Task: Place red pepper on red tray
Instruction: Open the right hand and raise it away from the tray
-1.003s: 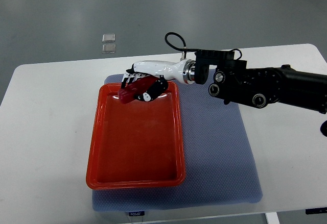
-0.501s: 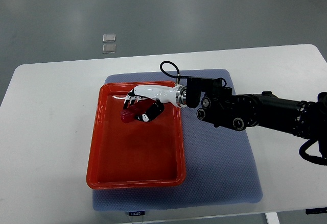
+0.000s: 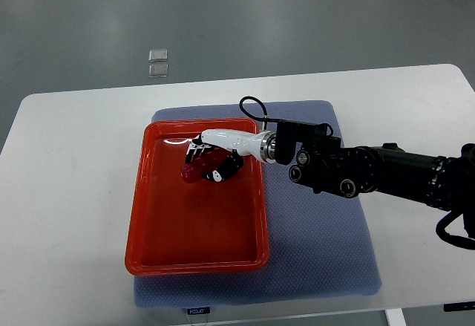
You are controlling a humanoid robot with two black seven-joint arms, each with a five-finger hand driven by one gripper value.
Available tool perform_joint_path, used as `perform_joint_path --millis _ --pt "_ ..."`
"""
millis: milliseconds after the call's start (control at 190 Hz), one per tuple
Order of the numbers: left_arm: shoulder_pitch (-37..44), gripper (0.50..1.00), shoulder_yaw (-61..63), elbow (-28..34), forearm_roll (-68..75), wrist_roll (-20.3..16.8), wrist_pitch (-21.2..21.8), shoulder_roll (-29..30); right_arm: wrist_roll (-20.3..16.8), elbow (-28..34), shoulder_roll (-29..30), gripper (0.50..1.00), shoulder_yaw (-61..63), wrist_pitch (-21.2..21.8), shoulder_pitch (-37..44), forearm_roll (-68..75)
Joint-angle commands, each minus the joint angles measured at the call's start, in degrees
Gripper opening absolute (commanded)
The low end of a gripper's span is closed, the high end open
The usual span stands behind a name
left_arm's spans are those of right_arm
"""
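The red pepper (image 3: 194, 170) lies in the upper part of the red tray (image 3: 156, 222), dark red against the brighter floor. My right hand (image 3: 210, 160), white with black fingertips, reaches in from the right on a black arm and is curled over the pepper, its fingers (image 3: 220, 175) still wrapped around it. The pepper looks to be touching the tray floor. The left arm is not in view.
The tray sits on a blue-grey mat (image 3: 319, 237) on a white table (image 3: 67, 192). Two small clear squares (image 3: 157, 62) lie on the floor beyond the table's far edge. The black forearm (image 3: 386, 174) stretches across the mat's right half.
The right hand has carried the pepper from above the tray's far rim down, lowering it onto the tray floor. The arm has dropped lower.
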Motion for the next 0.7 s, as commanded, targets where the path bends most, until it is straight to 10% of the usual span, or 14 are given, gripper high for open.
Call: perform_joint_path --millis 0,311,697 --pt "0.1 1.0 0.0 0.0 0.0 0.0 0.0 0.0 0.1 -0.1 0.0 0.789 0.4 -0.1 0.0 0.1" --pt "0.1 1.0 0.0 0.0 0.0 0.0 0.1 0.0 0.2 0.0 0.0 0.823 6.0 -0.1 1.1 0.9" --pt "0.1 1.0 0.1 0.5 0.0 0.0 0.1 0.0 0.3 0.4 -0.4 0.832 44.0 0.1 -7.3 22.8"
